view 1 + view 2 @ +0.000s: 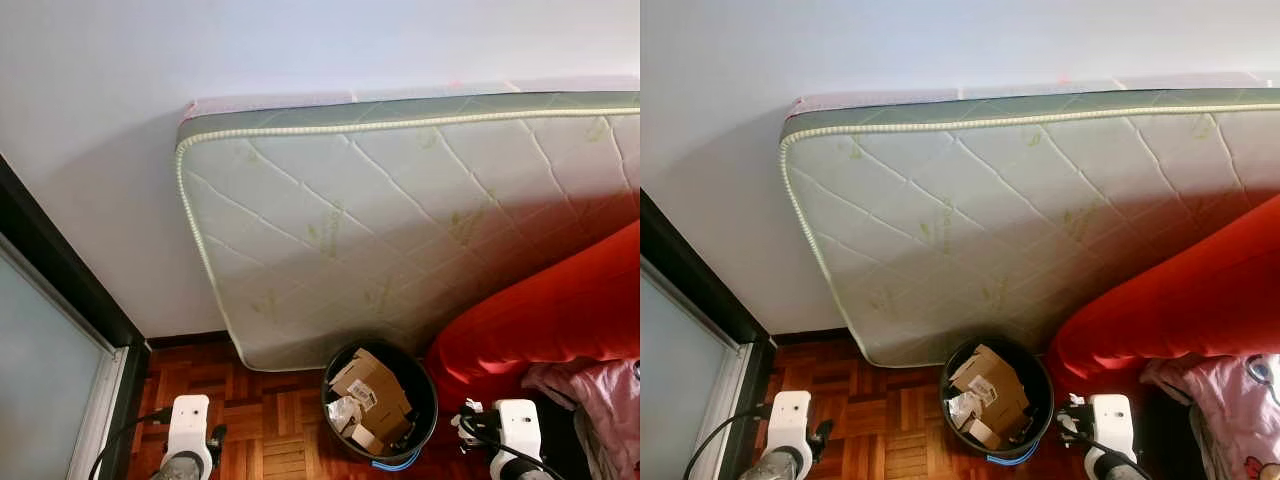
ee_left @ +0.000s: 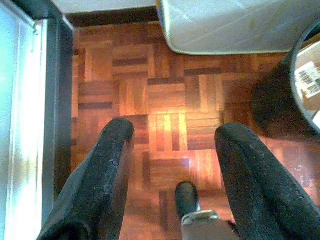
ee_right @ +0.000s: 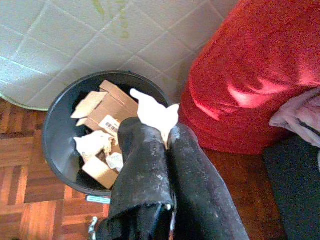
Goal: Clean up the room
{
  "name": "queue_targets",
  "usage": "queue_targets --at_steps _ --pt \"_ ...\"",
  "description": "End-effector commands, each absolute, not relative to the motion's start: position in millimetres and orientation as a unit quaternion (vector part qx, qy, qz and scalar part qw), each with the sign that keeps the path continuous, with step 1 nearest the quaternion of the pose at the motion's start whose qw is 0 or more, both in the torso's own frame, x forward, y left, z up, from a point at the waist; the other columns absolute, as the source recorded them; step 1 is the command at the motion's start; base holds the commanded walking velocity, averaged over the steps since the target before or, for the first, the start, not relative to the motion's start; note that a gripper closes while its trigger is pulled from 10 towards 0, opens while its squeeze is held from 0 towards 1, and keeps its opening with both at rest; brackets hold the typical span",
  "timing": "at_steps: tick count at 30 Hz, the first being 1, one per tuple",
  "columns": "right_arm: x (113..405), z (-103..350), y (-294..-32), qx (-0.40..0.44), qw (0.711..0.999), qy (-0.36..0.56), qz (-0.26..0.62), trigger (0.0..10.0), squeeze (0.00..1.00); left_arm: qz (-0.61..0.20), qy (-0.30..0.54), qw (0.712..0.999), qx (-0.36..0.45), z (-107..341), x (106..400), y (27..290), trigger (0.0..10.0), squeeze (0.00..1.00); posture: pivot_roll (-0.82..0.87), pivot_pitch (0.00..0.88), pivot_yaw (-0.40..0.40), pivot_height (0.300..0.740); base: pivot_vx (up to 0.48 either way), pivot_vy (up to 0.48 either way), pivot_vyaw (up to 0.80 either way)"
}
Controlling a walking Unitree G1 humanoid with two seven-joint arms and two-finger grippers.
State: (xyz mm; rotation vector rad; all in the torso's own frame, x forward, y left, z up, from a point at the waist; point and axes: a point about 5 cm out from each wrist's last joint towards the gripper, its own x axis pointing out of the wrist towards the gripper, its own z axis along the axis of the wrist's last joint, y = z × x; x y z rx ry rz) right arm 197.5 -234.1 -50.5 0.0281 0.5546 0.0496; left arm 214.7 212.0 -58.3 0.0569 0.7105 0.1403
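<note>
A black waste bin [image 1: 429,397] stands on the parquet floor, holding cardboard scraps [image 1: 368,385] and crumpled paper. In the right wrist view my right gripper [image 3: 167,134] is shut on a white scrap of paper [image 3: 154,112], which sticks out past the fingertips. It hangs beside the bin [image 3: 56,142], near the rim on the red cushion's side. My left gripper [image 2: 172,134] is open over bare parquet with nothing between its fingers, and the bin's wall [image 2: 274,102] is off to one side of it. Both wrists, left arm [image 1: 189,423] and right arm [image 1: 517,425], flank the bin.
A quilted mattress [image 1: 400,220] leans against the white wall behind the bin. A big red cushion or sofa [image 1: 560,310] sits to the right, with pink cloth [image 1: 592,392] on it. A dark-framed glass door [image 1: 45,370] runs along the left.
</note>
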Motion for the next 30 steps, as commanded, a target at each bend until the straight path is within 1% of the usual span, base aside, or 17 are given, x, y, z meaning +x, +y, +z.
queue_targets --at_steps 1,2,3,4,5,6,11,15,23,30 --pt "198.9 -50.3 -229.3 0.008 0.962 0.269 0.033 10.0 0.00 0.077 0.366 0.927 0.030 -64.1 203.9 216.6 10.0 0.00 0.00 0.069 -0.018 0.721 0.000 0.000 0.00" --pt "201.6 -49.5 -226.1 0.007 0.963 0.265 0.036 10.0 0.00 0.077 0.367 0.927 0.030 -64.4 203.5 216.3 10.0 0.00 0.00 0.069 -0.018 0.721 0.000 0.000 0.00" --pt "228.2 -39.7 -195.4 0.006 0.971 0.234 0.052 10.0 0.00 0.076 0.367 0.927 0.031 -64.4 203.5 216.2 10.0 0.00 0.02 0.074 -0.016 0.721 0.000 0.000 0.00" --pt "246.4 -30.2 -171.6 0.007 0.976 0.210 0.064 10.0 0.00 0.076 0.366 0.927 0.031 -64.2 203.7 216.3 10.0 0.00 0.02 0.082 -0.013 0.721 0.000 0.000 0.00" --pt "257.2 -23.1 -155.7 0.007 0.978 0.194 0.071 10.0 0.00 0.076 0.365 0.927 0.031 -64.0 203.8 216.9 10.0 0.00 0.02 0.087 -0.008 0.721 0.000 0.000 0.00" --pt "262.6 -19.4 -145.6 0.009 0.979 0.187 0.076 10.0 0.00 0.075 0.364 0.928 0.033 -63.2 204.5 218.3 10.0 0.00 0.02 0.092 0.002 0.721 0.000 0.000 0.00" --pt "263.6 -18.4 -140.0 0.029 0.980 0.182 0.070 10.0 0.00 0.070 0.365 0.927 0.044 -61.8 204.7 224.2 10.0 0.00 -0.01 0.110 0.026 0.721 0.000 0.000 0.00" --pt "261.5 -20.2 -140.3 0.031 0.980 0.185 0.064 10.0 0.00 0.060 0.367 0.927 0.051 -61.5 205.8 223.3 10.0 0.00 -0.01 0.117 0.032 0.721 0.000 0.000 0.00" --pt "251.8 -28.9 -147.5 0.035 0.978 0.207 0.024 10.0 0.00 0.055 0.365 0.928 0.053 -61.0 206.0 223.2 10.0 0.00 -0.01 0.140 0.034 0.721 0.000 0.000 0.00" --pt "252.0 -29.1 -152.6 0.038 0.977 0.209 -0.001 10.0 0.00 0.052 0.366 0.928 0.052 -61.8 205.0 222.2 10.0 0.00 -0.01 0.148 0.032 0.721 0.000 0.000 0.00"
